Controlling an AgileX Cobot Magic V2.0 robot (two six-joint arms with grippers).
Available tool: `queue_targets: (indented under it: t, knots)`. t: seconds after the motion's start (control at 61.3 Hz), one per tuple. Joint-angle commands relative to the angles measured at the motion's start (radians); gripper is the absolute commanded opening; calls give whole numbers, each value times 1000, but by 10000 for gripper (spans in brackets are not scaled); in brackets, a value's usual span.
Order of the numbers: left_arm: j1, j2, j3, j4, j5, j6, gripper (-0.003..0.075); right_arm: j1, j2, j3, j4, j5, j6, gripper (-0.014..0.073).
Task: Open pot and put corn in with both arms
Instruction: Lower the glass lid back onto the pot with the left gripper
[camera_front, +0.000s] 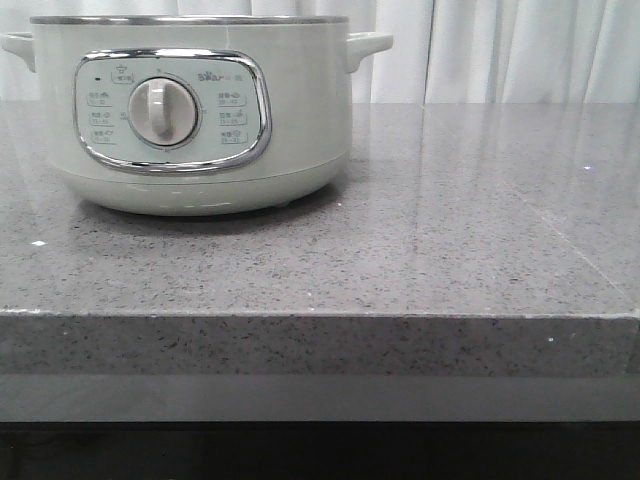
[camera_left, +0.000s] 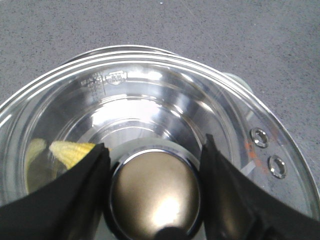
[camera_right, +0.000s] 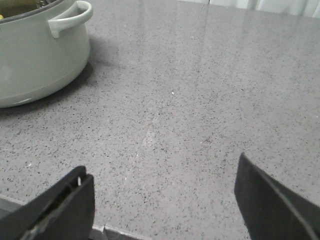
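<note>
The pale grey-green pot (camera_front: 200, 120) stands at the table's back left, its dial panel (camera_front: 170, 110) facing me and a steel rim (camera_front: 190, 19) along its top. In the left wrist view the glass lid (camera_left: 150, 100) fills the frame. My left gripper (camera_left: 155, 141) is shut on its bronze knob (camera_left: 155, 192), one black finger against each side. Through the glass the yellow corn (camera_left: 70, 152) lies inside the pot. My right gripper (camera_right: 162, 163) hangs open over bare stone, well to the right of the pot (camera_right: 35, 55). Neither arm shows in the front view.
The grey speckled stone table (camera_front: 450, 230) stretches to the right of the pot, and its front edge (camera_front: 320, 315) runs across the front view. White curtains (camera_front: 500, 50) hang behind. The pot's side handle (camera_right: 70, 17) juts toward my right gripper.
</note>
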Motion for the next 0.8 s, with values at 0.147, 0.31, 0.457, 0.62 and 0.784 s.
queue_targets:
  t: [0.147,0.31,0.457,0.62,0.784]
  knots:
    - [-8,44,-149,-26,-106,3,179,-8,-46,1,14,-100,-7,218]
    - [-8,90,-193,-26,-95,3,179,-8,-46,1,14,-99,-7,-48]
    - [-8,127,-209,-26,-90,3,179,-8,-46,1,14,-99,-7,-68]
    - [-8,162,-209,-26,-97,3,179,-8,-46,1,14,-102,-7,-68]
    - [-8,186,-209,-26,-126,3,179,-8,-46,1,14,-102,-7,-68]
